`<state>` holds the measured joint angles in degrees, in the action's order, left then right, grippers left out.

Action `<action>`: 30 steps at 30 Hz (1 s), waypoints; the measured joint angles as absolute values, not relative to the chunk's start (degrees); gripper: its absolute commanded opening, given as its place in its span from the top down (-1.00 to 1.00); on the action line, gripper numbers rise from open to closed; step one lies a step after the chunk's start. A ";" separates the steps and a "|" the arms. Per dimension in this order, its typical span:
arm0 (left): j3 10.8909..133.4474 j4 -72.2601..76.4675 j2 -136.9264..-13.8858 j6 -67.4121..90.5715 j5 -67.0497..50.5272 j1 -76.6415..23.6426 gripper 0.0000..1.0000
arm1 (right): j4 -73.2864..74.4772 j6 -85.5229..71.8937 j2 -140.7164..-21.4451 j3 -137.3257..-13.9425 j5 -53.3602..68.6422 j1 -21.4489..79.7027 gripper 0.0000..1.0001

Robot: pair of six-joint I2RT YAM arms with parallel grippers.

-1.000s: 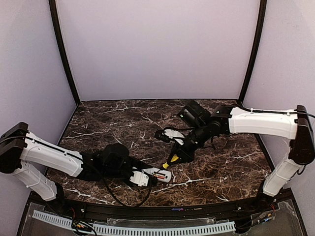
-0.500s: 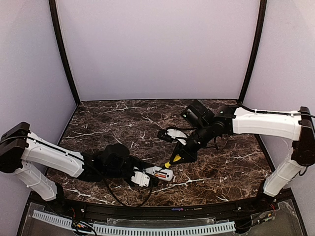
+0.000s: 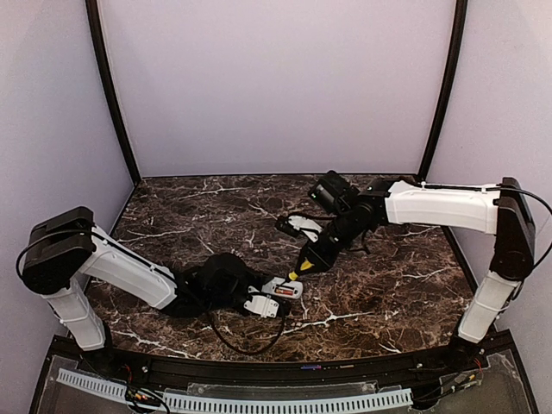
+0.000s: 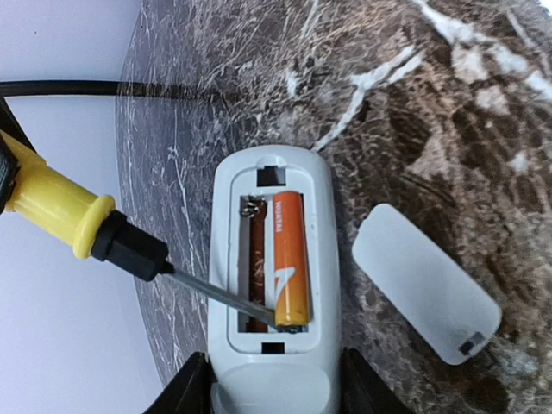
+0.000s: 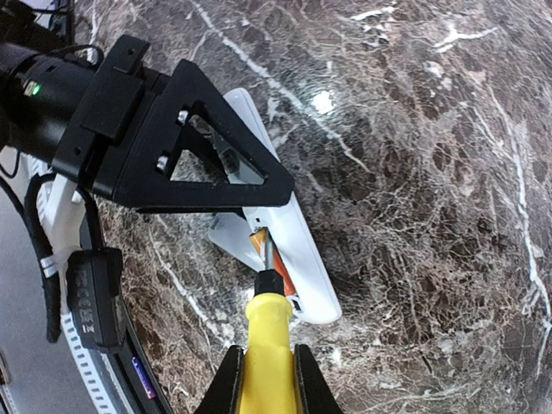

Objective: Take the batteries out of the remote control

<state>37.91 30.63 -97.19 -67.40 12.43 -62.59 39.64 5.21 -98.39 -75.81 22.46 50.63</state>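
Left fingers [image 4: 185,392] clamp the remote control [image 4: 323,250] at bottom centre of the left wrist view, recess up, batteries [image 4: 289,259] seated. Right fingers [image 5: 226,384] pinch the screwdriver [image 5: 267,345], tip at the orange cell's lower end. Lever up gently and hold the remote steady. Cover [image 4: 427,293] lies to the right on the desk [image 4: 431,129].

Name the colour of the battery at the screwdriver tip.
Orange with white print; the battery shows clearest in left wrist view.

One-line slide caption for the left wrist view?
Left gripper clamps the remote control while the yellow-handled screwdriver tip reaches the orange battery; cover lies beside.
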 measured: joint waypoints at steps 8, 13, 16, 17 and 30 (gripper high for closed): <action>41.87 30.92 -101.32 -67.64 14.57 -59.44 0.99 | 36.47 -5.02 -98.98 -75.50 16.82 50.57 1.00; 42.35 30.76 -101.82 -66.39 14.55 -58.13 0.99 | 31.97 -12.91 -97.71 -72.51 14.09 51.70 1.00; 42.35 31.40 -101.82 -66.30 14.31 -58.11 0.99 | 32.32 -14.96 -96.77 -72.49 11.97 52.64 1.00; 42.30 32.10 -101.82 -66.39 14.09 -58.11 0.99 | 32.97 -15.11 -96.40 -72.99 11.25 52.84 1.00; 36.80 40.64 -96.92 -67.09 8.88 -56.80 0.99 | 52.03 -0.23 -91.09 -83.59 10.24 52.25 1.00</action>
